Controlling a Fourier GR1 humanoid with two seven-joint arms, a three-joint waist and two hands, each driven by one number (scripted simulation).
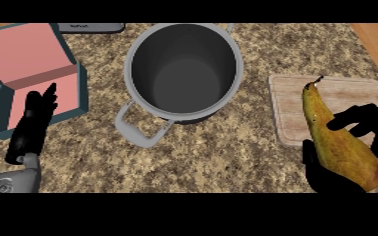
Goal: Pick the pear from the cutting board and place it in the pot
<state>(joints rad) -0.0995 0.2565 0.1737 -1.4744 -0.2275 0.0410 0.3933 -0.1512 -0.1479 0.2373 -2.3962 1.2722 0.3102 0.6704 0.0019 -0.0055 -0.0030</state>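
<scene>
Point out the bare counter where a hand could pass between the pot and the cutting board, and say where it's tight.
Bare counter runs between the pot and the cutting board, widening below the pot's handle. It is tight at the top, where the pot's rim comes near the board's top-left corner, and at right, where the right hand holds the pear.

There was one grey pot (184,70) with one visible loop handle (136,127), one pear (336,140), one wooden cutting board (295,110), one pink box with a teal rim (37,65), and one grey object (92,27) at the top edge. Two black hands showed: left (33,125), right (347,150).
</scene>
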